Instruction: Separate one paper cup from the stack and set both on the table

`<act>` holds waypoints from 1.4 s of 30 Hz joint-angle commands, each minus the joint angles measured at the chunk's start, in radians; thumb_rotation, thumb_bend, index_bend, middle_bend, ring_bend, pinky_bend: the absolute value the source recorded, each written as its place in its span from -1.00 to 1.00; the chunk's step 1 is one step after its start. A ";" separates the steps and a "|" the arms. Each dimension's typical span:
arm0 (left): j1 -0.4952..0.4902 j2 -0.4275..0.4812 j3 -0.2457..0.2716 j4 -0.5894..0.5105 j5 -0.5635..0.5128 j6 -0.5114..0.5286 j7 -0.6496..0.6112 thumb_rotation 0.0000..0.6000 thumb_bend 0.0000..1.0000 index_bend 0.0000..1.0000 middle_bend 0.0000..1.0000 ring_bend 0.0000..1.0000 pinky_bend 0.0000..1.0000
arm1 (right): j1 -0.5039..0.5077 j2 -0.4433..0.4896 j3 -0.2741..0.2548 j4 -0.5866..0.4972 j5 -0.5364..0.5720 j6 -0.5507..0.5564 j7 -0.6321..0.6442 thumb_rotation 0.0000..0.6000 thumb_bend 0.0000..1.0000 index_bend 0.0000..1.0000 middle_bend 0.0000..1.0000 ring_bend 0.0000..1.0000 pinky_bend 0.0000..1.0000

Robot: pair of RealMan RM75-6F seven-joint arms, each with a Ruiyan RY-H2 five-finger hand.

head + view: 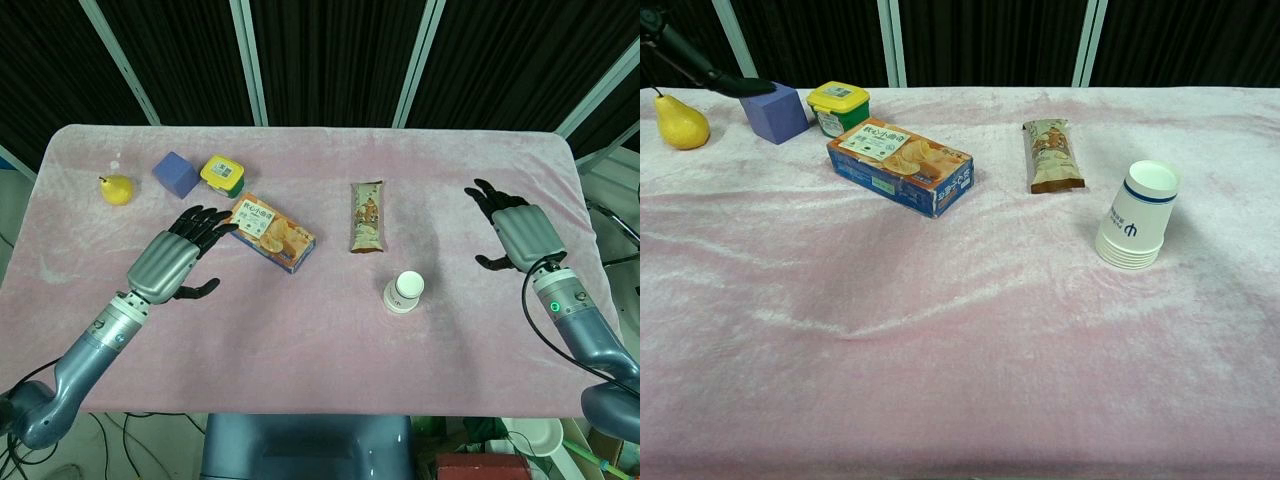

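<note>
1. On the pink velvety tablecloth, we are seeing a stack of white paper cups with a blue rim band standing upside down, nested together, right of centre.
2. We are holding our left hand above the cloth with fingers spread and gripping nothing, its fingertips just beside the orange-and-blue snack box.
3. We are holding our right hand open too, empty, well apart from the cups.
4. We are also seeing a brown snack bar wrapper lying behind the cups.
5. A yellow pear, a purple cube and a yellow-lidded green tub are sitting at the far left.
</note>
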 commanded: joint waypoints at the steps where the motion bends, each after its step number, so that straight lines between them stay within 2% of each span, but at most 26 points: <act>1: -0.016 -0.012 -0.003 -0.009 -0.018 -0.007 0.020 1.00 -0.44 -0.77 -0.92 -1.00 -1.00 | 0.004 -0.003 -0.005 0.005 -0.002 -0.002 0.004 1.00 -0.76 -0.90 -1.00 -0.69 -0.56; 9: -0.036 -0.014 0.007 -0.026 -0.056 -0.009 0.062 1.00 -0.44 -0.77 -0.92 -1.00 -1.00 | 0.010 -0.005 -0.015 0.006 -0.015 0.005 0.019 1.00 -0.76 -0.90 -1.00 -0.69 -0.56; 26: 0.010 0.049 0.063 -0.030 -0.008 0.085 0.071 1.00 -0.44 -0.77 -0.92 -1.00 -1.00 | 0.008 0.011 -0.042 -0.046 -0.009 0.023 0.004 1.00 -0.76 -0.90 -1.00 -0.69 -0.56; 29: 0.071 0.070 0.104 -0.041 0.012 0.159 0.121 1.00 -0.44 -0.77 -0.92 -1.00 -1.00 | -0.001 0.013 -0.057 -0.063 -0.008 0.021 0.008 1.00 -0.76 -0.90 -1.00 -0.69 -0.56; 34: 0.208 0.091 0.202 -0.061 0.032 0.288 0.164 1.00 -0.44 -0.77 -0.92 -1.00 -1.00 | -0.031 0.001 -0.094 -0.118 -0.028 0.037 0.016 1.00 -0.79 -0.90 -1.00 -0.70 -0.56; 39: 0.314 0.059 0.261 0.024 0.060 0.395 0.107 1.00 -0.44 -0.77 -0.92 -1.00 -1.00 | -0.042 -0.052 -0.139 -0.133 -0.073 0.052 -0.038 1.00 -0.79 -0.90 -1.00 -0.71 -0.56; 42: 0.357 0.033 0.274 0.108 0.081 0.446 0.038 1.00 -0.44 -0.77 -0.92 -1.00 -1.00 | -0.033 -0.092 -0.139 -0.125 -0.072 0.054 -0.047 1.00 -0.79 -0.90 -0.99 -0.72 -0.56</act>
